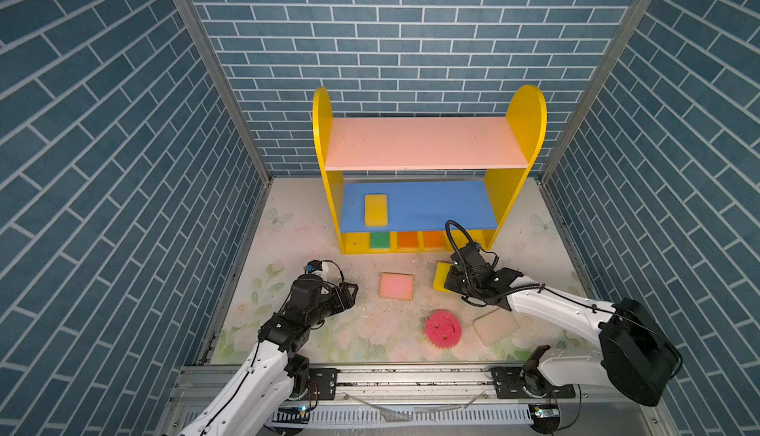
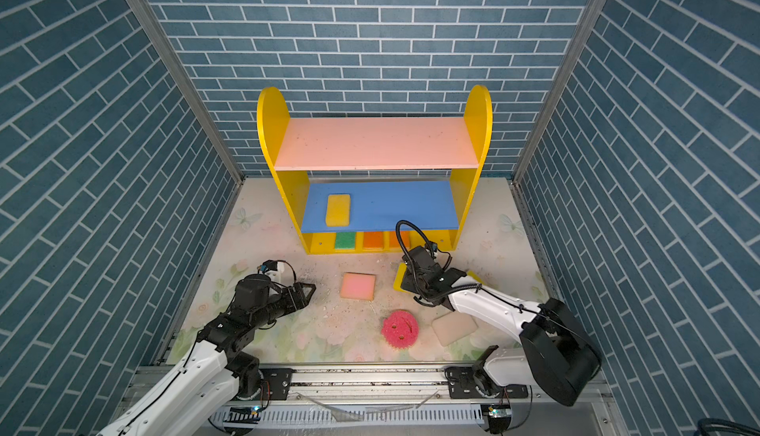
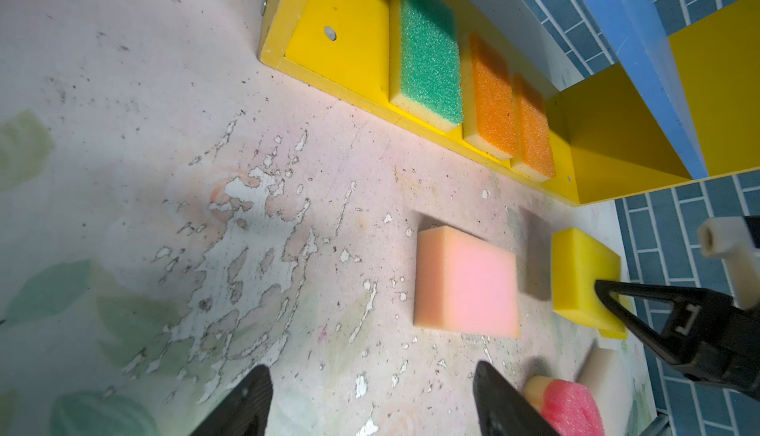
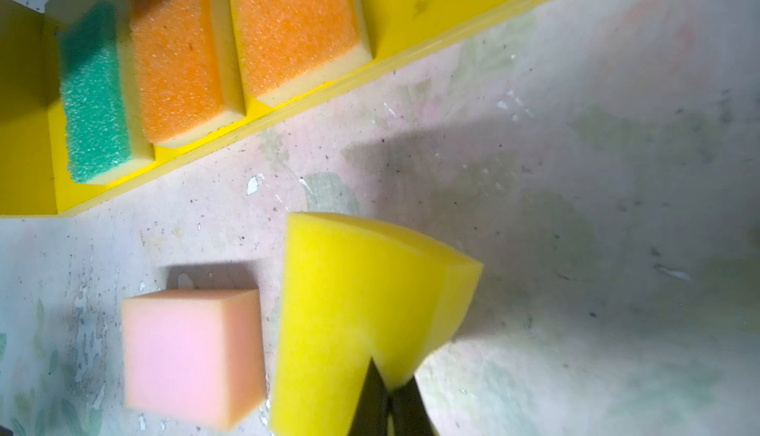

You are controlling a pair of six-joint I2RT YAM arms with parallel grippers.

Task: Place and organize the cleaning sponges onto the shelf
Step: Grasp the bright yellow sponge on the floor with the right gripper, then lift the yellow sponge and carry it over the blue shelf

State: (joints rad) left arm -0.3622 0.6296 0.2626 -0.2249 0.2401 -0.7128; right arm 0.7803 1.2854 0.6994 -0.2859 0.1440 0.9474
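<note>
The shelf (image 1: 526,125) stands at the back. One yellow sponge (image 1: 376,209) lies on its blue board. A green sponge (image 1: 379,240) and two orange sponges (image 1: 407,239) (image 1: 434,239) sit on the yellow base. My right gripper (image 4: 388,388) is shut on a corner of a bright yellow sponge (image 4: 357,290), pinching it thin just in front of the base. A pink sponge (image 1: 396,286), the round pink smiley sponge (image 1: 443,327) and a cream sponge (image 1: 495,327) lie on the floor. My left gripper (image 3: 370,372) is open over bare floor, left of the pink sponge.
The pink top board (image 1: 423,144) carries nothing. Blue brick walls close in the left, right and back. A metal rail (image 1: 411,376) runs along the front edge. The floral floor mat (image 1: 288,228) is worn and flecked.
</note>
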